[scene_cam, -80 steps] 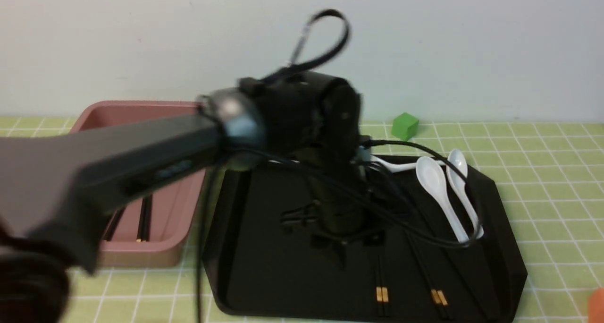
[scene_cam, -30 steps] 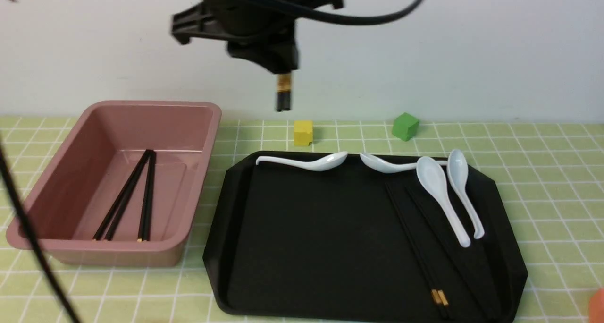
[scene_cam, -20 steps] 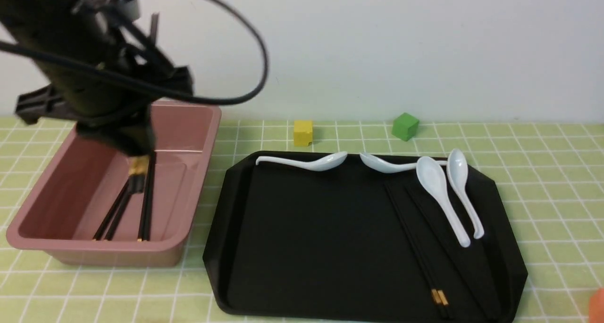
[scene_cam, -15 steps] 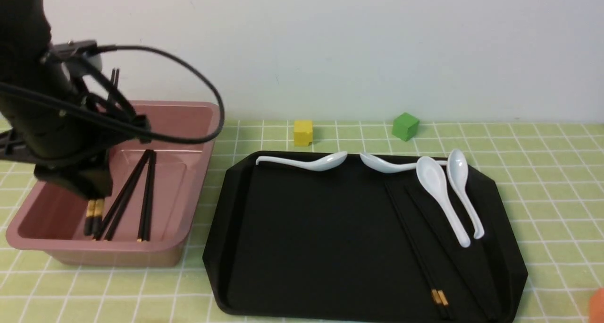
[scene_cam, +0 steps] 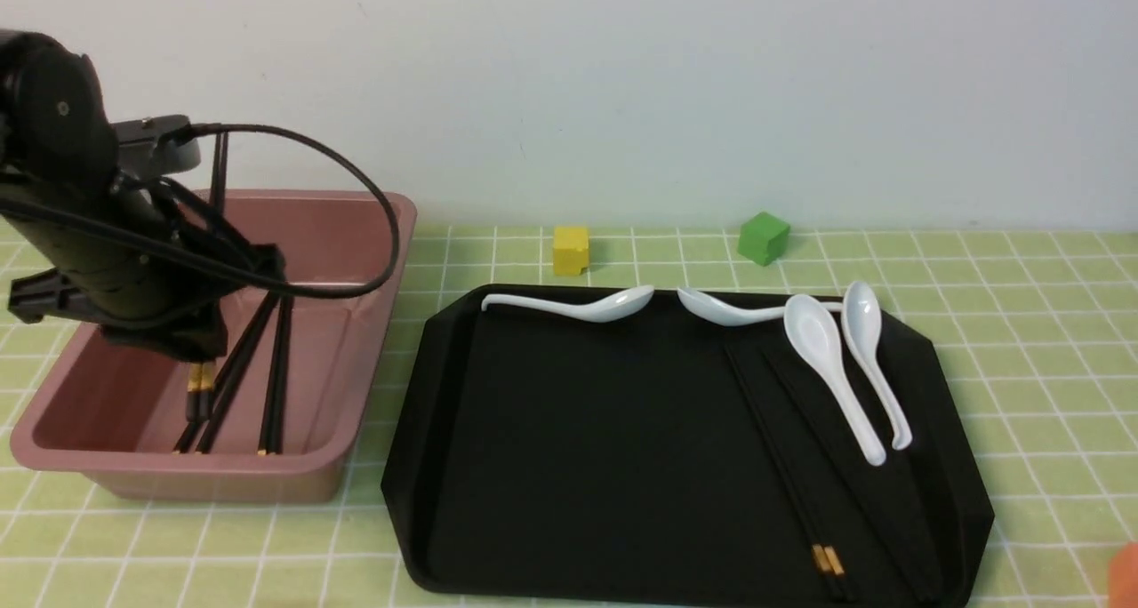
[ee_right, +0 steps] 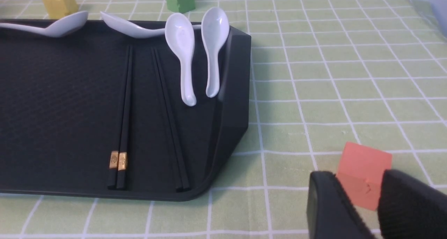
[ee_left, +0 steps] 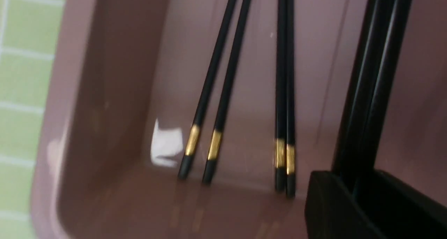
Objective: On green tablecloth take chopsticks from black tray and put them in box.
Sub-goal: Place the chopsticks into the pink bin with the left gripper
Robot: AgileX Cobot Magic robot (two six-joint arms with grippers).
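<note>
Pale, blank wall fills the top of the front view, and below it the light yellow-green gridded tablecloth (scene_cam: 1022, 341) covers the table. At the left of the frame sits the deep dusty-pink plastic box (scene_cam: 222, 482). The left gripper (scene_cam: 187, 355) hangs inside it, clamped tight on a pair of long thin black chopsticks with gold bands (scene_cam: 199, 386). This held pair stands steeply, with its thick ends low and seemingly just above the box floor. Two other pairs (ee_left: 223, 74) already lie flat in the box beside it. On the wide matte-black tray with cut corners (scene_cam: 578, 430), centre to right, two tray pairs (ee_right: 124, 109) are left, just beside four white spoons (scene_cam: 822, 359). The right gripper (ee_right: 363, 211) sits at the lower right of its wrist view, jaws apart and holding nothing, with a small orange cube (ee_right: 365, 162) on the cloth just beyond. The step in hand looks like the release of a third pair. The next move calls for easing the ends onto the floor, opening the jaws, and rising clear without snagging the pairs lying there.
</note>
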